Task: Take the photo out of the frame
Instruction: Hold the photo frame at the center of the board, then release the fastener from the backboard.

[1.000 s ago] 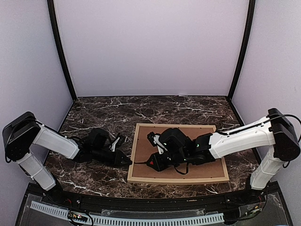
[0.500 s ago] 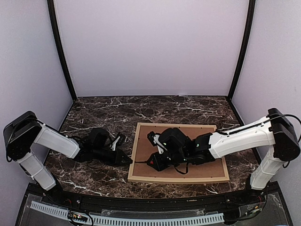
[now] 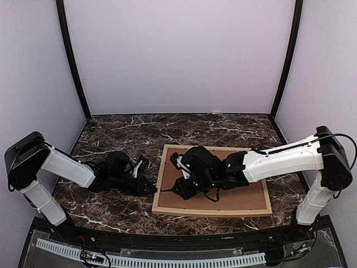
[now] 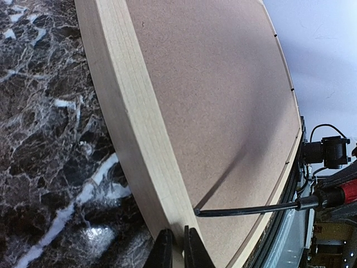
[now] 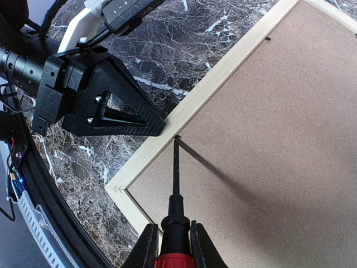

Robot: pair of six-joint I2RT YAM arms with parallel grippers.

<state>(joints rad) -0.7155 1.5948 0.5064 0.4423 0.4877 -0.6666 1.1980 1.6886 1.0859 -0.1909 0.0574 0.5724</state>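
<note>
Two slips are looming, as I am judging it: the screwdriver (image 5: 174,184), which the right gripper (image 5: 170,248) is clamping by its red handle, is resting its tip at the inner left edge of the frame (image 3: 223,213), right where the board (image 5: 268,139) is meeting the wood, and a steep or hasty pry could be sending that tip skating over the board, gouging it or marking whatever is lying under it; the other risk is the frame sliding or tipping on the table (image 3: 122,134), since the left gripper (image 3: 152,189), jaws drawn almost together and gripping nothing, is only bracing its tips against the frame's outer left side near the near corner, a narrow face it could be slipping off. As for contents, the frame is lying face down and holding the board seated inside its rails, with a small dark tab (image 5: 268,39) showing farther along the left rail; the photo is not showing in any view, so it is presumably sitting inside the frame beneath the board
</note>
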